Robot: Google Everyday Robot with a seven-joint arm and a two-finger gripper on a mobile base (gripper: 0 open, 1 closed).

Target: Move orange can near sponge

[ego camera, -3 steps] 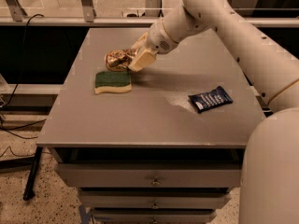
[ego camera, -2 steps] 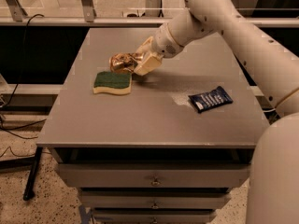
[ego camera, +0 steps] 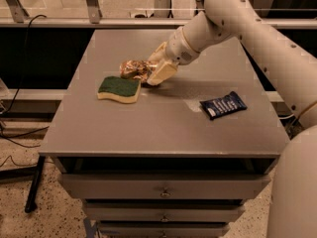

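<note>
The orange can (ego camera: 132, 68) lies on its side on the grey table (ego camera: 163, 128), just behind the sponge's far right corner. The sponge (ego camera: 119, 89) lies flat with its dark green top up and its pale yellow base showing along the front edge. My gripper (ego camera: 157, 72) comes down from the right at the can's right end and is opening. The cream fingers (ego camera: 162, 71) cover that end of the can. The can sits at or barely above the tabletop, about a finger's width from the sponge.
A flat dark blue packet (ego camera: 223, 104) lies on the right side of the table. My white arm (ego camera: 257, 29) spans the right rear. Drawers (ego camera: 163, 192) sit below the table's front edge. A railing and cables are at the back and left.
The gripper and the orange can have moved together a little to the right and toward the front. The sponge has turned slightly, and the blue packet has not moved.
</note>
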